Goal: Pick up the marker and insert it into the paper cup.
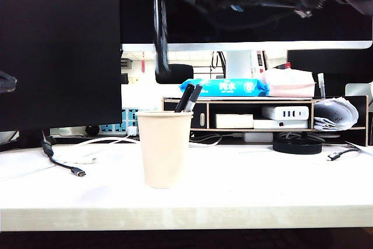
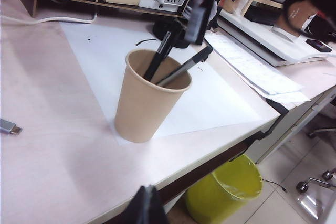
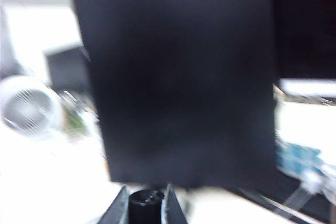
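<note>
The cream paper cup [image 1: 165,150] stands upright near the middle of the white table, with two slim dark pens [image 1: 187,98] leaning in it. In the left wrist view the cup [image 2: 144,103] and pens [image 2: 160,56] show too. My right gripper [image 3: 146,205] is shut on the black marker [image 3: 146,211], whose round end sits between the fingers. From outside, the marker [image 1: 160,27] is a blurred dark streak hanging above the cup, slightly left of it; it also shows as a dark blur [image 2: 202,3] beyond the cup's rim. My left gripper [image 2: 147,205] is shut and empty, off the table's near edge.
A wooden shelf [image 1: 262,115] with boxes and a blue wipes pack [image 1: 224,87] stands behind the cup. A USB cable [image 1: 64,164] lies at the left, a black round disc [image 1: 297,144] at the right. A yellow bin [image 2: 226,190] sits below the table edge.
</note>
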